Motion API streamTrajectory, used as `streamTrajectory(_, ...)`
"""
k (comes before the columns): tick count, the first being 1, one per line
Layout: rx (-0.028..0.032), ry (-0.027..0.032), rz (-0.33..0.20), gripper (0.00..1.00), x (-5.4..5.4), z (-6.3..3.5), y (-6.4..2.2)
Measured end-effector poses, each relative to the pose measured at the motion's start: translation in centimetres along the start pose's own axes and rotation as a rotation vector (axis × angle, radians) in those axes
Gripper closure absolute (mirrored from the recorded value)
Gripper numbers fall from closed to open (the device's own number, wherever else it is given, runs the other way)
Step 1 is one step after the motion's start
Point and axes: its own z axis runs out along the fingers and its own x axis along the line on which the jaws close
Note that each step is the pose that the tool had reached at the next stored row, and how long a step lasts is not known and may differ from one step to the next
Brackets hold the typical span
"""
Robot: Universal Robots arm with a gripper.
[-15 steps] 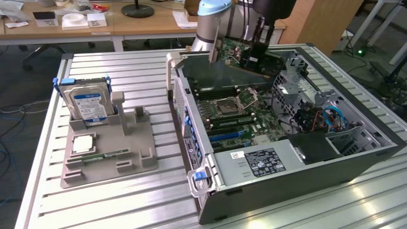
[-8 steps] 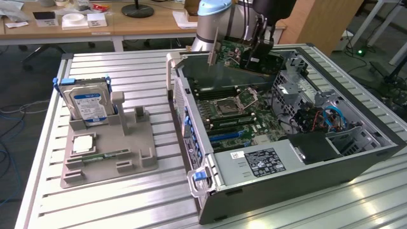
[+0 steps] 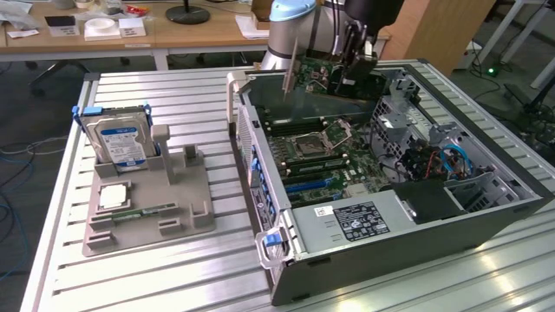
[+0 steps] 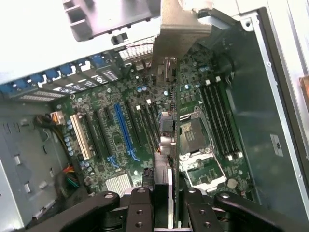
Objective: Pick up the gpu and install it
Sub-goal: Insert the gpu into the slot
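**GPU up in the air over the open case, not seated yet**

Looking at a thin green circuit-board card with a long silver bracket, the gpu (image 3: 316, 75), pinched along its upper edge by the black two-finger gripper (image 3: 357, 65). Fingers pressed onto the board's two faces, a firm-looking clamp going by the wrist view. Hanging straight below the gripper, standing on edge, well above the big black open tower case (image 3: 485, 214) and touching nothing inside it.

Key bit: long axis running across the case, silver bracket end pointing toward the case's rear wall with the blue clips (image 3: 255, 168). Hovering over the end of the case with the square silver CPU socket (image 3: 314, 144), well apart from the end with the grey power supply box (image 3: 364, 218).

Long blue expansion slot (image 4: 124, 128) on the green motherboard (image 3: 342, 166) lying off to one side of the card's edge, on the far side from the socket. Roughly parallel to the card, but not lined up under it. Not installed yet by the look of it, every slot bare.

Outside the case: boxy silver hard drive with a blue-white label (image 3: 121, 140), standing in a grey plastic holder (image 3: 173, 195), well apart from the gripper.
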Motion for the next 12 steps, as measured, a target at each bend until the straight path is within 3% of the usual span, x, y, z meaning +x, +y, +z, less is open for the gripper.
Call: streamTrajectory(12, -0.0021, 0.0052, -0.142, 0.73, 0.0, 0.0, 0.0)
